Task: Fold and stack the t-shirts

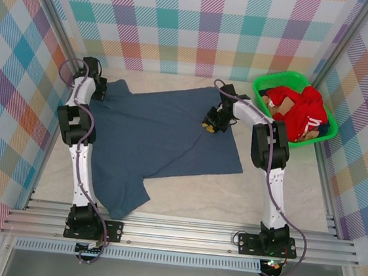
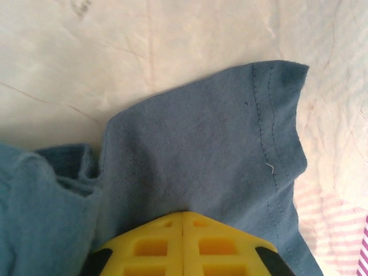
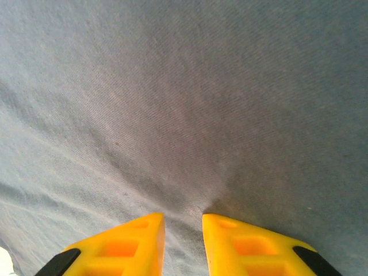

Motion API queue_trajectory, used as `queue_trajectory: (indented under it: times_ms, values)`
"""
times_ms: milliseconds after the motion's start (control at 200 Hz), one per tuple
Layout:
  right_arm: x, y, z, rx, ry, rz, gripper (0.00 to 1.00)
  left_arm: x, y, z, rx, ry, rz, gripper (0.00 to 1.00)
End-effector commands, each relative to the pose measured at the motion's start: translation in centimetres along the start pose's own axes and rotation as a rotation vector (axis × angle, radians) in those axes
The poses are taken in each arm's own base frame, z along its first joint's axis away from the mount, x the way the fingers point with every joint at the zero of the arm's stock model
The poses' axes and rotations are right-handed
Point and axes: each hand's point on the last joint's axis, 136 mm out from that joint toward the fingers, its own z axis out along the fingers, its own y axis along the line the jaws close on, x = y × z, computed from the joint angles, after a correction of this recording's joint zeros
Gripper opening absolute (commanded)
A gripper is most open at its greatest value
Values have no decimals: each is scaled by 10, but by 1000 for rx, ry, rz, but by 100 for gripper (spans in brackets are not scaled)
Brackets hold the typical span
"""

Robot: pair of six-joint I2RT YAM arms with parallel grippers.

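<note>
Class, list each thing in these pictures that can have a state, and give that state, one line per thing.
blue t-shirt: spread on the table, not folded.
left gripper: fingers together, on the shirt's sleeve.
right gripper: slightly open, on the cloth.
green basket: holds crumpled red clothes.

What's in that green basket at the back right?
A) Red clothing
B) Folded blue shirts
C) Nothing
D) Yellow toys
A: the green basket by the right wall holds a heap of red clothing with some white trim, while the blue t-shirt lies spread on the table.
</note>
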Motion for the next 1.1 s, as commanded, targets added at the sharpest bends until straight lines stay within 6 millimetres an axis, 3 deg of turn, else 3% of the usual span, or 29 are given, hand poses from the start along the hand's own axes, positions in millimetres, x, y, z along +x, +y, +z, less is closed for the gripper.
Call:
queue_trajectory:
  times_ms: [0,105,160,220,395,485,605,720,875,970,1095]
  values:
    - [25,-42,33,141,102,73,26,3,14,-9,-75,4,40,25]
    - [22,-40,32,136,93,67,26,7,-21,-45,-12,-41,139,40]
    - [20,-37,30,129,81,59,26,20,-31,-55,16,-24,165,42]
    - [14,-29,26,108,52,37,26,39,-28,-55,5,22,175,40]
    - [-4,1,9,35,-31,-56,27,82,8,-35,-110,130,181,33]
    - [-5,0,16,52,3,-51,27,94,26,-19,-163,165,160,28]
    - [-7,-10,27,77,21,-13,27,106,25,5,-148,198,157,22]
    - [-11,-37,26,143,28,74,27,132,2,31,-41,273,147,19]
    - [-23,-68,11,179,11,161,27,179,-46,55,175,349,132,17]
    - [-26,-80,-1,216,7,195,27,200,-71,61,291,364,105,16]
    - [-26,-96,-12,253,-10,239,29,211,-96,53,390,338,94,23]
